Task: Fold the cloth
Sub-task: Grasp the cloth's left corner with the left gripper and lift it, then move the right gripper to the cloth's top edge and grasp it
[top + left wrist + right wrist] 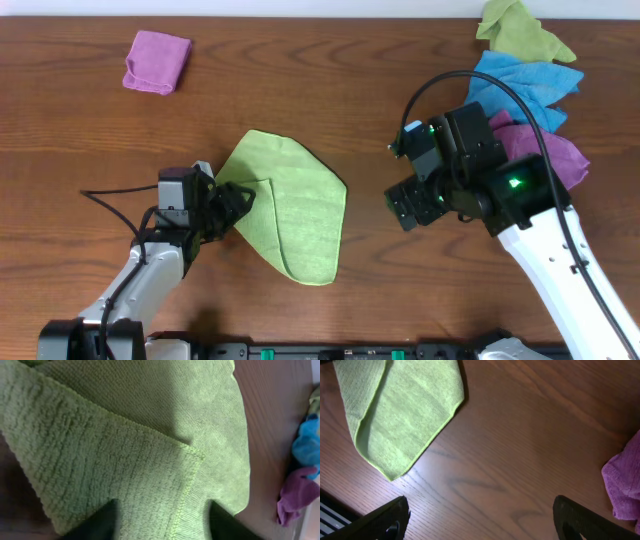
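A first fold is judged done, the cloth [290, 210] lying doubled at the centre of the bench [340, 90], its left corner straddled by the left hand [238, 202], not clamped, while the right hand [480, 520] is held open and empty; further folding is left.
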`<state>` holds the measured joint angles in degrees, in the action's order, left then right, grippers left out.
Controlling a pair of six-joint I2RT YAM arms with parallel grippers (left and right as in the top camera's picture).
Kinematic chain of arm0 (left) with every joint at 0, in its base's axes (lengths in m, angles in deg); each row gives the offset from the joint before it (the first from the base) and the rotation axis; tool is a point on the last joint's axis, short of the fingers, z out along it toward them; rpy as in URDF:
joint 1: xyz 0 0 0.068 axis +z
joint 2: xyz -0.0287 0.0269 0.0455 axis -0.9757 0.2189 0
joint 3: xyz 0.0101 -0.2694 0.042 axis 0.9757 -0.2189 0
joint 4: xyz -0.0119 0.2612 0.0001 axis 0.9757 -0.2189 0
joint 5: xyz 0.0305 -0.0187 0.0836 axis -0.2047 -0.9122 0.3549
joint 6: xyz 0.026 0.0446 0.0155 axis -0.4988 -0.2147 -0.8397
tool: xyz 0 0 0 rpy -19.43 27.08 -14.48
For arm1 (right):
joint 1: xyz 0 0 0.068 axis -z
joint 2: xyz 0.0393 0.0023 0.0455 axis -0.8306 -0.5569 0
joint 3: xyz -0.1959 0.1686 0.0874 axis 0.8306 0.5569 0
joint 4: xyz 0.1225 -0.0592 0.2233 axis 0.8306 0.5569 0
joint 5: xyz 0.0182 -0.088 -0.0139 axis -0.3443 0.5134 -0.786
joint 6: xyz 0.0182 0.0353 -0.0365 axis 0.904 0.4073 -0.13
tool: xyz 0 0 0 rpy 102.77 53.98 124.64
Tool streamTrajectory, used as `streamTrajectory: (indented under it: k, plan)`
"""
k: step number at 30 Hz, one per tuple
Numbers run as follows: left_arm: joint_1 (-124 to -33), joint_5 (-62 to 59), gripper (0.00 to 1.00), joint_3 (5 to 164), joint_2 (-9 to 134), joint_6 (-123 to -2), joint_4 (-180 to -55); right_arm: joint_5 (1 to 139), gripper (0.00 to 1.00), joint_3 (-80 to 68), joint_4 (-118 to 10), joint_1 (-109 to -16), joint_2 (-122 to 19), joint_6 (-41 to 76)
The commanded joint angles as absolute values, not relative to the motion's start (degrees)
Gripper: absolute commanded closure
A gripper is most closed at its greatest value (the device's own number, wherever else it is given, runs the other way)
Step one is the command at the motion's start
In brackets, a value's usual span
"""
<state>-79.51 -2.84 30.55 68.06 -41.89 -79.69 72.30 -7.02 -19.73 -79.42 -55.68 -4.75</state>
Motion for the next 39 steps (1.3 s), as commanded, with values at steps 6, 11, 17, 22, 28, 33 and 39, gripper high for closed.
streamTrajectory:
  k: [6,11,17,22,28,33,39]
  plan:
    - [-80.12,-3.98,0.26,30.62,68.87,-41.72,-75.89,72.06,0.08,-6.93,-20.23,-79.05,-55.59,-5.6]
    - [-81.26,-4.0,0.23,30.79,71.39,-39.38,-71.32,72.04,0.07,-6.93,-20.85,-79.05,-55.59,-5.6]
    - [-86.81,-5.66,0.35,34.9,77.48,-45.22,-68.41,72.02,0.06,-6.23,-22.18,-79.05,-55.59,-5.6]
    - [-89.74,0.92,0.37,46.27,80.96,-57.98,-84.59,72.02,0.06,-6.08,-21.48,-79.05,-55.68,-5.6]
    - [-90.2,15.3,0.35,55.91,81.29,-65.21,-95.89,72.02,0.06,-4.68,-21.57,-79.05,-55.68,-5.6]
    - [-92.82,19.43,0.39,57.0,82.51,-68.62,-96.67,72.0,0.06,-3.61,-22.38,-79.05,-55.74,-5.6]
    - [-100.73,31.1,0.4,57.17,84.5,-69.61,-101.13,72.02,0.04,-3.59,-23.14,-79.05,-55.81,-5.58]
